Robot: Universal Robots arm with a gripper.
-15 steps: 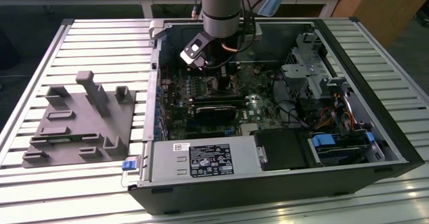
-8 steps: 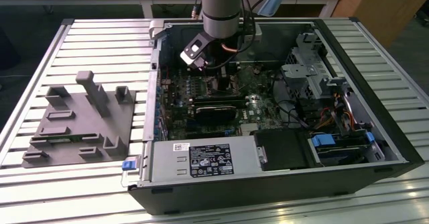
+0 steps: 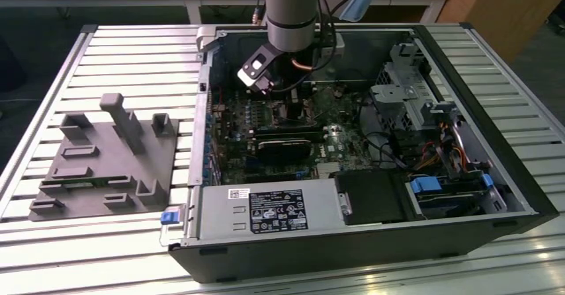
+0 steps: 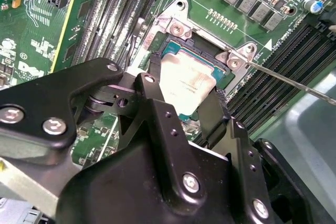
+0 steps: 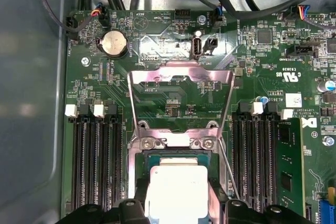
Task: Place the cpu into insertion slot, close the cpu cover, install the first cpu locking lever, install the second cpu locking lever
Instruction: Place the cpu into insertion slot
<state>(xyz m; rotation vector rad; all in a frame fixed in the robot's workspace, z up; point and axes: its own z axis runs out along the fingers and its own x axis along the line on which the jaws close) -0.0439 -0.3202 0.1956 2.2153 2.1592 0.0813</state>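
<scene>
Second wrist view, pincer (image 4: pixel 184 97): closed on the cpu (image 4: pixel 186 83), one black finger (image 4: pixel 151 85) against each of two opposite edges.
First wrist view, pincer (image 5: pixel 177 199): same grip; the cpu (image 5: pixel 176 190) lies flat between the fingers (image 5: pixel 137 203), pale metallic face towards the camera.
Cpu marking: faint print on the face.
Cpu position: directly over the insertion slot (image 5: pixel 176 156); whether it is seated cannot be told.
Insertion slot: under the pincer, its teal edge and silvery rim (image 4: pixel 176 27) showing past the fingertips.
Cpu cover (image 5: pixel 181 73): raised open just beyond the slot on the side away from the pincer; the green board shows through its window.
Locking lever (image 4: pixel 286 81): thin metal rod running outward from a corner of the slot, to one side of the pincer; also in the first wrist view (image 5: pixel 227 167).
Memory slots (image 5: pixel 97 166): long black rows on both sides of the pincer, white clips at their ends.
Coin cell (image 5: pixel 114 43): well beyond the cover.
Board markings: white silk-screen lettering and a small white sticker (image 5: pixel 293 99).
Exterior view, arm (image 3: pixel 292 17): reaching down into the open computer case (image 3: pixel 353 255).
Power supply (image 3: pixel 264 210): near edge of the case, well apart from the pincer, carrying a white printed label.
Grey fixture block (image 3: pixel 106 156): on the slatted table (image 3: pixel 132 50), outside the case.
</scene>
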